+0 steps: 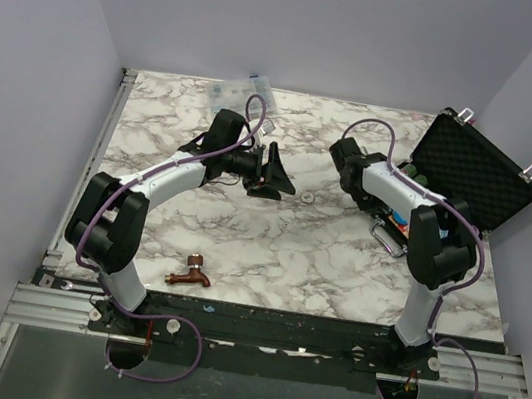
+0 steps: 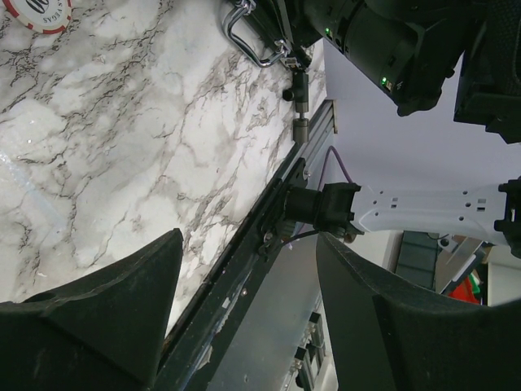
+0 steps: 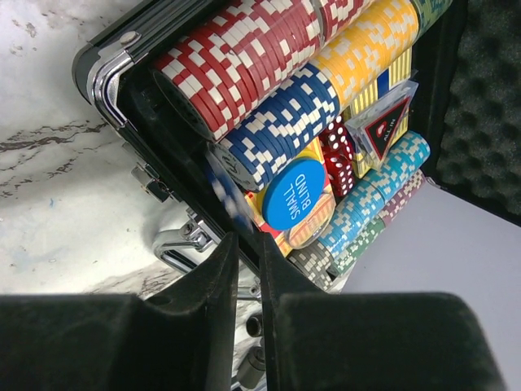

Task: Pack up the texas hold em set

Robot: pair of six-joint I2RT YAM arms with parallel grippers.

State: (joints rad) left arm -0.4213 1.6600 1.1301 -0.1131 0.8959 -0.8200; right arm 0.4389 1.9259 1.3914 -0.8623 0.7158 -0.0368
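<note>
The black hard case [image 1: 478, 172] stands open at the back right, its foam lid raised. In the right wrist view its tray [image 3: 106, 69] holds red, blue and yellow chip rows [image 3: 269, 73], red dice, a card box and a blue "SMALL BLIND" disc [image 3: 295, 194]. My right gripper [image 3: 248, 238] is at the case's front edge by the silver handle [image 3: 183, 244]. Its jaws have just let go of a blurred blue chip [image 3: 230, 199], which is dropping into the case; in the top view it is here [image 1: 378, 209]. My left gripper [image 1: 276, 171] is open and empty. A loose red-and-white chip [image 1: 307, 195] lies just right of it and shows in the left wrist view [image 2: 37, 12].
A copper faucet [image 1: 188, 273] lies near the front edge on the left. A clear plastic compartment box [image 1: 243, 90] sits at the back edge. Grey walls close in the marble table [image 1: 268, 251] on three sides.
</note>
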